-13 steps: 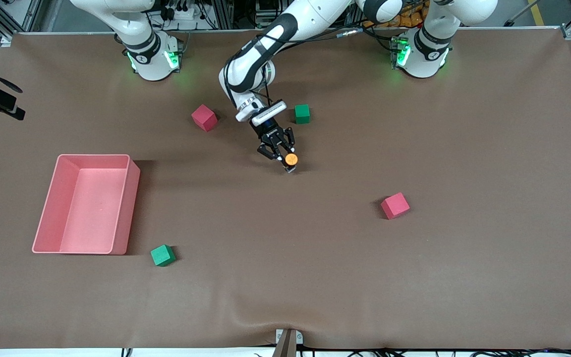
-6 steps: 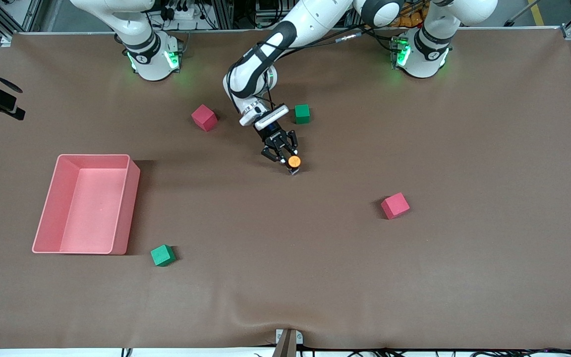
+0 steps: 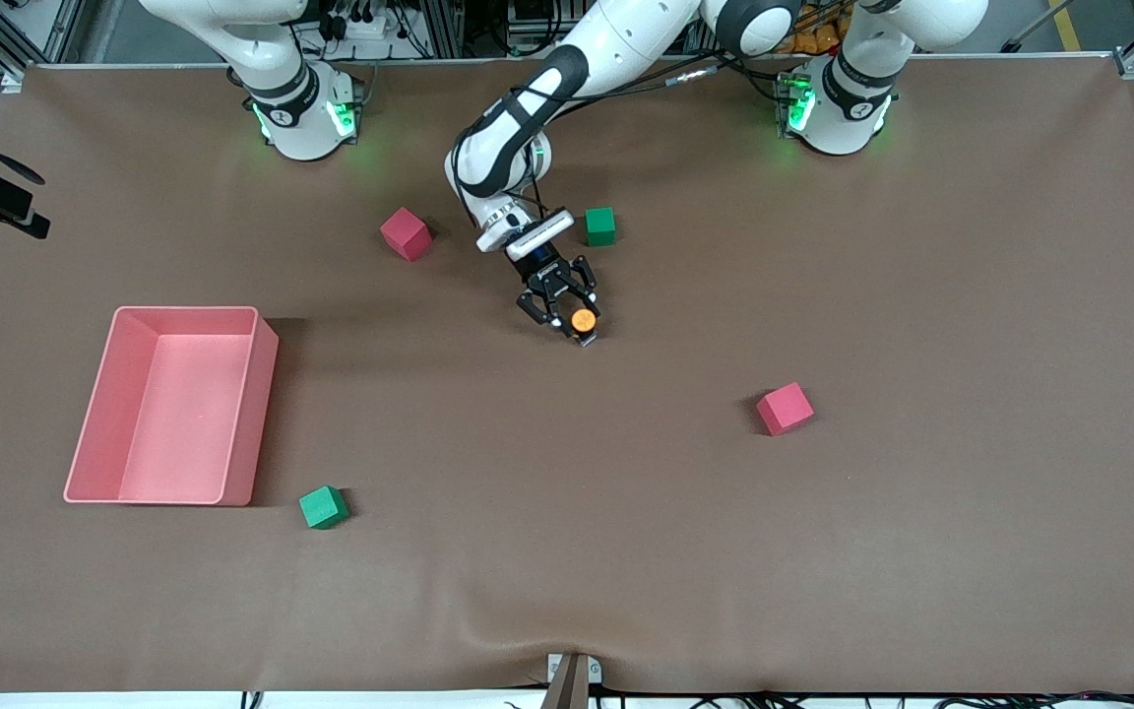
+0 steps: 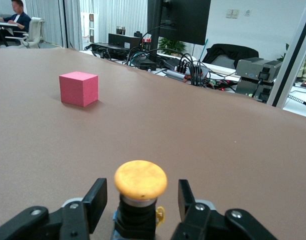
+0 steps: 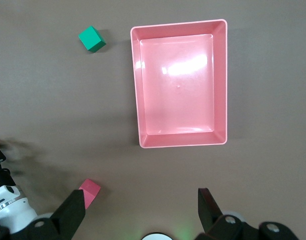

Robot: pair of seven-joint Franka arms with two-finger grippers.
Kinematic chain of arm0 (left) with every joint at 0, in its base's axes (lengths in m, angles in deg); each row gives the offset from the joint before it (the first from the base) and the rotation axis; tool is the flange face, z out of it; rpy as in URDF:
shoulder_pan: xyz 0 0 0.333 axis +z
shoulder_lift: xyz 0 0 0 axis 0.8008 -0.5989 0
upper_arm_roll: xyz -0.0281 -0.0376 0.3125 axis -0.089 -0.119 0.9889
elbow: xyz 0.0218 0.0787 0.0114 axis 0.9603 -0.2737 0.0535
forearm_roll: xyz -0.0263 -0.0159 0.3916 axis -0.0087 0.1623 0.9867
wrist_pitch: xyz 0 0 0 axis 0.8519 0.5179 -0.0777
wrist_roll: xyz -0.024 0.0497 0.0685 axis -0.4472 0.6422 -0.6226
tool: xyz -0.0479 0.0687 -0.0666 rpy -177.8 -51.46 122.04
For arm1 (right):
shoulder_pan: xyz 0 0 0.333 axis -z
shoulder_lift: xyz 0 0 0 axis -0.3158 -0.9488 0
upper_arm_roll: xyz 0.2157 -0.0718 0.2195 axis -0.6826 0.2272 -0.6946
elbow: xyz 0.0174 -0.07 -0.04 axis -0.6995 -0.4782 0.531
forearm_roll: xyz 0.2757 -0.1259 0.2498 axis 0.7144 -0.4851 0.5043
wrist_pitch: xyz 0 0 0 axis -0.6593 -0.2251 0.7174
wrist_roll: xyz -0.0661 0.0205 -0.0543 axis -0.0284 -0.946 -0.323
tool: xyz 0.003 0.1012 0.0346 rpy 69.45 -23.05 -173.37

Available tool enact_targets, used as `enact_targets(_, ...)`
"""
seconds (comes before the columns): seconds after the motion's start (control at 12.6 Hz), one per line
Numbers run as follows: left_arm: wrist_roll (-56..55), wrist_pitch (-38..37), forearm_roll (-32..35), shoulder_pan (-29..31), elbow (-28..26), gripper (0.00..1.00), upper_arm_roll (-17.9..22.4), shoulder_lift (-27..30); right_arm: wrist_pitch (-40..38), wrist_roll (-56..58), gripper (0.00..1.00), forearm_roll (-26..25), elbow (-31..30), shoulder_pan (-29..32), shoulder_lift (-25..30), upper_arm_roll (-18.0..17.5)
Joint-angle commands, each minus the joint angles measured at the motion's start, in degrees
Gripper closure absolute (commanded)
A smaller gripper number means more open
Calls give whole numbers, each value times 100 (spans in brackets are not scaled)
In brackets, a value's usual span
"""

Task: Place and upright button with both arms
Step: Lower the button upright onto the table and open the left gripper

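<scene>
The button [image 4: 140, 200] stands up straight on the table [image 3: 823, 551] between the left gripper [image 3: 568, 317]'s spread-apart fingers [image 4: 95, 202], so lift straight up without bumping it, while the right gripper [image 5: 143, 210] waits up high, fingers apart.

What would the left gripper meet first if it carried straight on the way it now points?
Probably the brown table: the left gripper, open around the upright button, points down at a slant. In its wrist view, nothing stands just ahead.
</scene>
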Motion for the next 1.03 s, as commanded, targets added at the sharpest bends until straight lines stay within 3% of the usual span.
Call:
enact_targets(0.0,193,-71,146,-40,125,34,17,-43,-90,20,0,41,126,35,-58,-2)
enact_targets(0.64,1798,-88,-83,-40,151,31,-228,616,-90,20,0,32,126,35,-58,-2)
enact_targets(0.96,4028,-88,-1144,161,239,30,-185,1642,-98,20,0,32,126,35,-58,-2)
